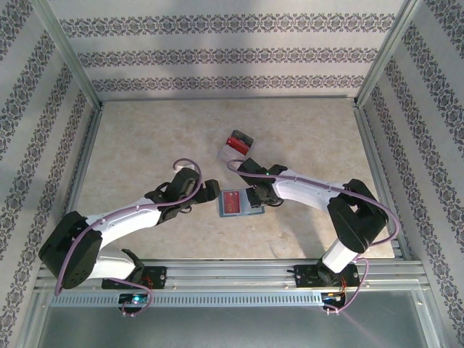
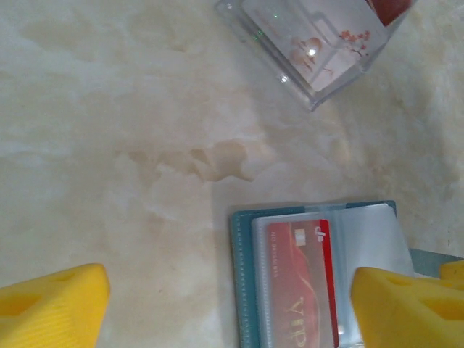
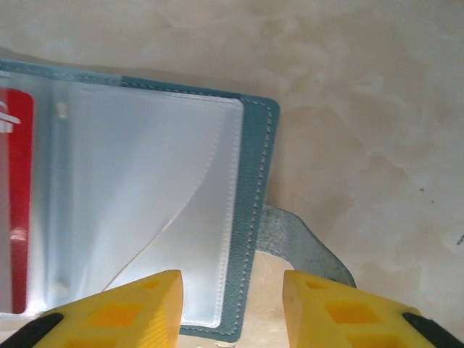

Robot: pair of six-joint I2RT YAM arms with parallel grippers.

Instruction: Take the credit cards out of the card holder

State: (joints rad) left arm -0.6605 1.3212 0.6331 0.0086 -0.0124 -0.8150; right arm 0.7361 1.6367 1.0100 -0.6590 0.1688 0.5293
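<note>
One teal-blue folding card holder (image 1: 235, 204) lies open between both grippers, one red card (image 2: 304, 283) sleeved inside (one clear plastic box (image 2: 312, 43) sits beyond). Left gripper (image 2: 228, 284) fingers gape wide; right gripper (image 3: 232, 286) fingers, apart, straddle its right edge.

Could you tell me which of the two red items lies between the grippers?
The red VIP card in the open teal card holder; the other red item sits in the clear box farther back.
</note>
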